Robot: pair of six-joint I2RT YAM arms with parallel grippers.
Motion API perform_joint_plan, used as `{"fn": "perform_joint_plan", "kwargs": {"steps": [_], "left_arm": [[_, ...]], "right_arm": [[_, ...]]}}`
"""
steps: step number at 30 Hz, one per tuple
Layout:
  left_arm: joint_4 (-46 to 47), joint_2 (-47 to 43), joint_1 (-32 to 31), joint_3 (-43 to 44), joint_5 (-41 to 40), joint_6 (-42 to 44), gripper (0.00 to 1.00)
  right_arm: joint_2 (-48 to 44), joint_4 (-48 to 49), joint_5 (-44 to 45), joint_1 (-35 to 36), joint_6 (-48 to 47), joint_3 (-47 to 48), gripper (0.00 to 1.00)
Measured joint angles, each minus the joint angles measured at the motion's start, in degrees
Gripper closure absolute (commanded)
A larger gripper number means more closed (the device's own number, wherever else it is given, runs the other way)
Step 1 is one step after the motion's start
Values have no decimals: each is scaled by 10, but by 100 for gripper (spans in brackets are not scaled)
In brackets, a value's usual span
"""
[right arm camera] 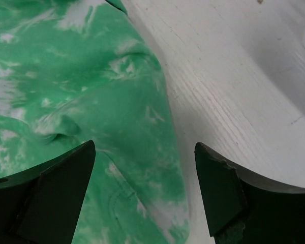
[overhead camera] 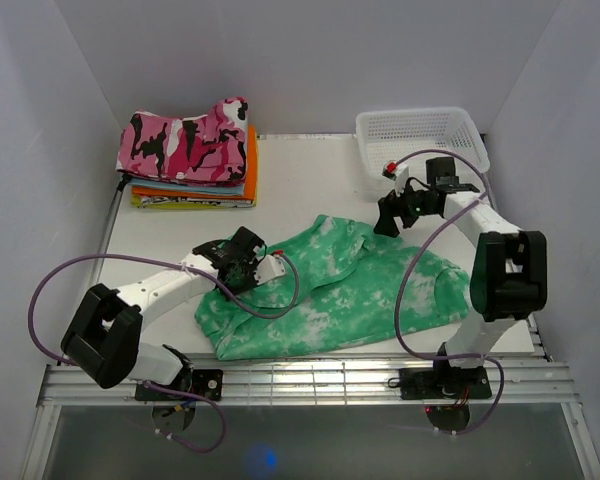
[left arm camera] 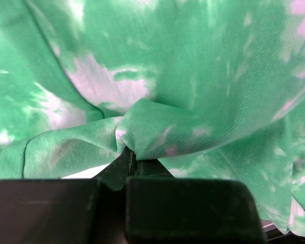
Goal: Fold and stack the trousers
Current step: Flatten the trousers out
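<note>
1. The trousers [overhead camera: 330, 290] lie crumpled across the near half of the table [overhead camera: 300, 170].
2. Left fingers [left arm camera: 183, 208] clamp a fabric fold, likely to drag it over.
3. Right fingers [right arm camera: 56, 193] stand apart above the cloth's edge, free to regrip.

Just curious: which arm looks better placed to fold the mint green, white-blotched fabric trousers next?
Probably left: the left gripper is shut on the trousers, while the right gripper hangs open, empty.

The trousers [overhead camera: 350, 285] are soft matt woven cloth, the table [overhead camera: 300, 180] white-painted grainy wood, the basket [overhead camera: 420, 113] white plastic lattice.
</note>
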Motion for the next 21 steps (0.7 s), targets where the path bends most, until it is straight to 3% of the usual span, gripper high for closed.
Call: {"fn": "perform_joint_plan", "kwargs": {"steps": [9, 12, 15, 18, 21], "left_arm": [[-12, 0, 6, 22, -1, -14, 100], [-18, 0, 8, 31, -1, -24, 100], [-20, 1, 13, 39, -1, -35, 100], [-21, 10, 19, 49, -1, -43, 100], [-21, 33, 30, 63, -1, -56, 100]], "right_arm": [[132, 7, 19, 21, -2, 64, 23], [144, -25, 6, 28, -21, 74, 37], [154, -72, -16, 36, -43, 86, 58], [157, -136, -38, 38, -70, 108, 89], [156, -193, -50, 36, -86, 143, 92]]}}
